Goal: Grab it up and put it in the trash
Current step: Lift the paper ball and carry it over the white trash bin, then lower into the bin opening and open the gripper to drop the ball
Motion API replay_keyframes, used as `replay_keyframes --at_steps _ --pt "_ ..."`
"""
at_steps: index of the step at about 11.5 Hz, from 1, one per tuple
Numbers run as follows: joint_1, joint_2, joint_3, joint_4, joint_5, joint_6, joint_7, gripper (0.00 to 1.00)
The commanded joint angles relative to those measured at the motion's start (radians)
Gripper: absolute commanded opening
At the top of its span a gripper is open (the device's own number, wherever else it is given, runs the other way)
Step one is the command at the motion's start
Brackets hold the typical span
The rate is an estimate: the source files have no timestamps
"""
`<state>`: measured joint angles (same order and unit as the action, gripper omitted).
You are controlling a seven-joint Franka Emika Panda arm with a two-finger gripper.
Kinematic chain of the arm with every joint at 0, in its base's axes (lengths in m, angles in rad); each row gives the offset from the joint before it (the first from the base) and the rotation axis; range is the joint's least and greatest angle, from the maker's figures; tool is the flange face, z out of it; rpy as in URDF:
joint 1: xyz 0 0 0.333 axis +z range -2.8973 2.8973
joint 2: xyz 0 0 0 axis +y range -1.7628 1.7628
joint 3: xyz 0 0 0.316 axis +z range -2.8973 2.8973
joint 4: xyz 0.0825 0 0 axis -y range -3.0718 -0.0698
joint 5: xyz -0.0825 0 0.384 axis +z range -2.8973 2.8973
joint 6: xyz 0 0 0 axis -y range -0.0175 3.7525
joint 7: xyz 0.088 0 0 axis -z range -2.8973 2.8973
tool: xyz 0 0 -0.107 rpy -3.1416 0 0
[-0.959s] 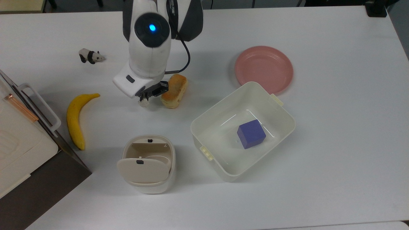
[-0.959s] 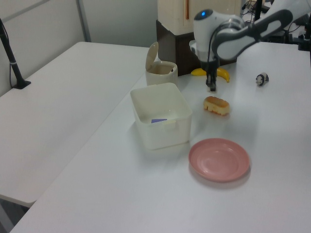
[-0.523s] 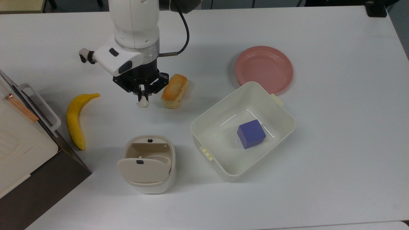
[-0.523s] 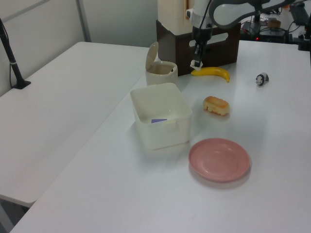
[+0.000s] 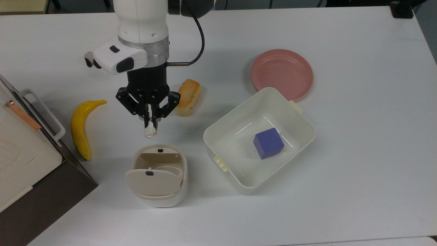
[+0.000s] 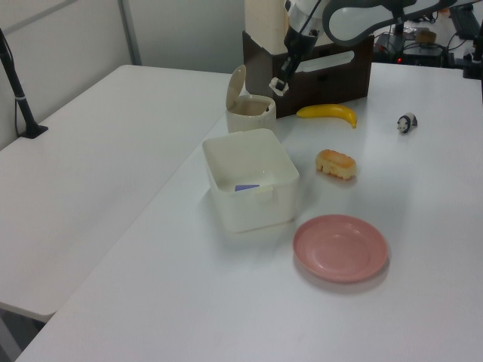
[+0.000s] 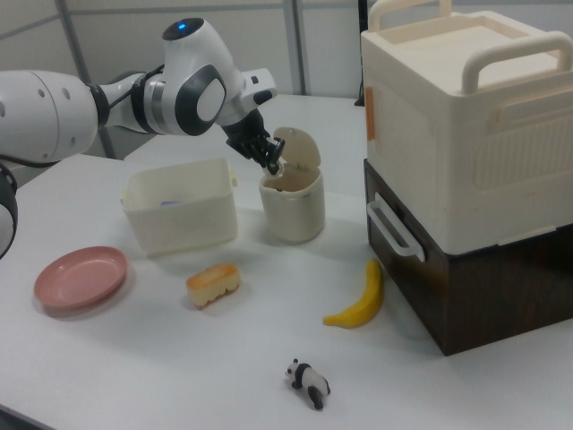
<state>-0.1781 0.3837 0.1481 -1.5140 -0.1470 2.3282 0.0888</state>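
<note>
A small crumpled ball of white-grey paper (image 5: pixel 149 131) hangs in the air, pinched in my gripper (image 5: pixel 150 123), which is shut on it. The beige trash bin (image 5: pixel 157 176) stands just below it in the top view, its flap lid tilted open. In the right view the paper ball (image 7: pixel 273 167) and gripper (image 7: pixel 269 162) hover near the bin's (image 7: pixel 293 206) open rim, beside the raised lid. The left view places the gripper (image 6: pixel 278 85) above and slightly right of the bin (image 6: pixel 249 113).
A bread loaf (image 5: pixel 186 97) lies beside the arm, a banana (image 5: pixel 81 128) at the top view's left, a panda figurine (image 7: pixel 309 382) farther off. A white tub (image 5: pixel 259 140) with a blue cube (image 5: pixel 268 143) sits beside the bin, a pink plate (image 5: pixel 282 73) behind. A cream and brown cabinet (image 7: pixel 466 161) stands close.
The gripper lifted the paper ball off the table by the bread and carried it toward the bin, and now holds it just short of the bin's opening.
</note>
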Motion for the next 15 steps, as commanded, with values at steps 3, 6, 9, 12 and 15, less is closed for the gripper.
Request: replay_keyframes --at_steps 3,6,9,12,15 --pt "0.008 0.017 -0.007 -0.003 0.004 0.187 0.141 0.05" --pt "0.025 0.063 -0.009 0.001 -0.009 0.2 0.147 0.06" --pt "0.055 0.115 -0.012 0.026 -0.025 0.281 0.187 0.06" --pt "0.058 0.15 -0.019 0.077 -0.052 0.312 0.239 0.07" --pt "0.054 0.155 -0.03 0.077 -0.057 0.316 0.235 0.09"
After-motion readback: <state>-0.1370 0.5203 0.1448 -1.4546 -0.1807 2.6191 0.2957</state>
